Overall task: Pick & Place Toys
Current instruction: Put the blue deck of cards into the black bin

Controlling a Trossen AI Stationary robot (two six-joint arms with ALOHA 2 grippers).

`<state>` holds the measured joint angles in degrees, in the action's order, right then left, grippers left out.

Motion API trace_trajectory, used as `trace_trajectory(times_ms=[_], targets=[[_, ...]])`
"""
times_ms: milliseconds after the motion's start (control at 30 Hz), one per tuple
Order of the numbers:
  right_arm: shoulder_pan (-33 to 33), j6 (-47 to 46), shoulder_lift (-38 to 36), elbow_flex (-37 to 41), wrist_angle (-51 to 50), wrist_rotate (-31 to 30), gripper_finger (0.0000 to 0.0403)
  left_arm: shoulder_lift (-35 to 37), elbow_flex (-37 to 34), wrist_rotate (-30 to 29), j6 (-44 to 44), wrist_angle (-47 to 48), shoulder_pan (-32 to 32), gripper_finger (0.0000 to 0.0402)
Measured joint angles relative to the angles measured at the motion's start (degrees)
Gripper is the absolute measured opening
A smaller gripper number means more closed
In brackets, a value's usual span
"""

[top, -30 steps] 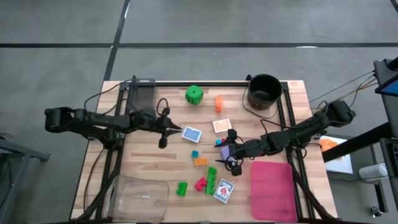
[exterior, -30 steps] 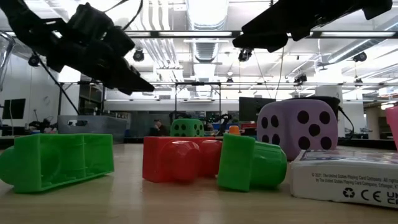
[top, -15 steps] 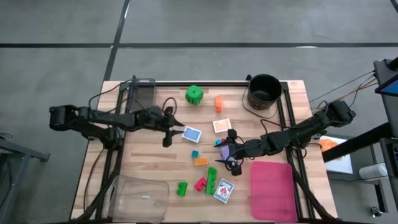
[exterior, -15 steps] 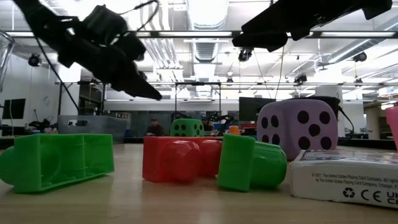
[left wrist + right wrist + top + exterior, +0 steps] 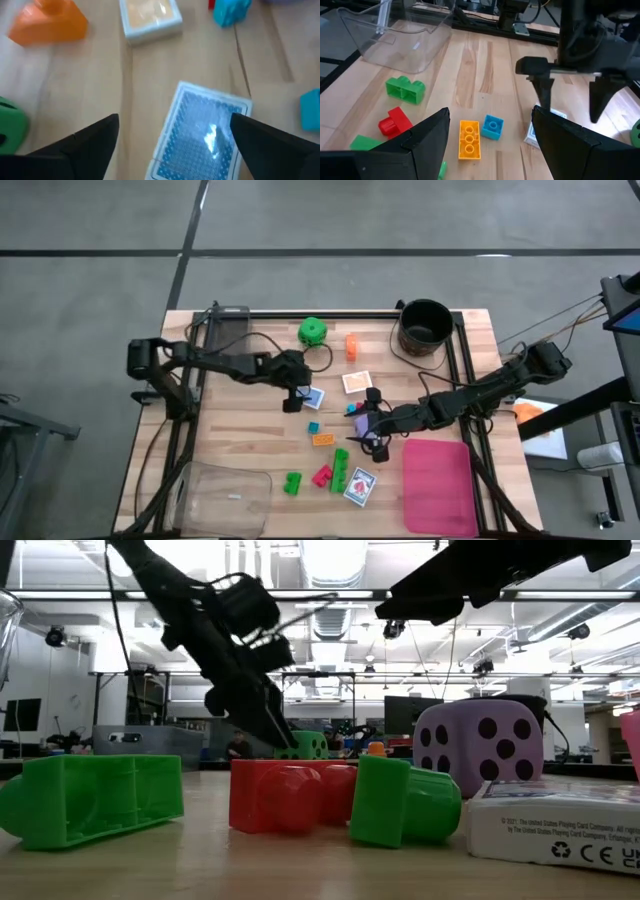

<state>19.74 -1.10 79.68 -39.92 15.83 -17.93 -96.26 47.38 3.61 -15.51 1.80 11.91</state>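
Note:
The toys lie scattered mid-table. A blue card pack (image 5: 314,397) lies flat, and my left gripper (image 5: 297,396) stands open over it, fingers pointing down, one on either side of the pack (image 5: 202,132) without touching it. Beside it lie a white-and-orange card pack (image 5: 356,381), a teal brick (image 5: 313,427) and an orange brick (image 5: 323,439). My right gripper (image 5: 365,438) hangs open above the purple dotted die (image 5: 480,745), which rests on the table. A green die (image 5: 312,331) sits at the far side.
A black bucket (image 5: 425,327) stands at the far right and a pink tray (image 5: 440,485) at the near right. A clear plastic container (image 5: 222,498) sits near left. Green bricks (image 5: 291,482), a red brick (image 5: 322,475) and another card pack (image 5: 360,486) lie near the front edge.
My left gripper has travelled toward the table's right edge and down onto the blue card pack, tipping its fingers downward, and it has opened on the way. My right gripper and the toys have kept still.

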Motion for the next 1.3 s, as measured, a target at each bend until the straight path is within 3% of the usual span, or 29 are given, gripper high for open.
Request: trace_trajectory(times_ms=[400, 1000, 1300], targets=[[0.0, -0.2, 0.0, 0.0, -0.3, 0.0, 0.0282, -2.8, 6.1, 0.4, -2.1, 11.8, -2.5, 0.04], [0.0, -0.5, 0.0, 0.0, -0.5, 0.1, 0.0282, -9.8, 11.9, -2.2, -8.7, 16.3, -1.8, 0.04], [0.0, -0.6, 0.0, 0.0, -0.8, 1.2, 0.0282, -13.4, 12.8, 0.5, -8.2, 18.5, -1.2, 0.0399]])
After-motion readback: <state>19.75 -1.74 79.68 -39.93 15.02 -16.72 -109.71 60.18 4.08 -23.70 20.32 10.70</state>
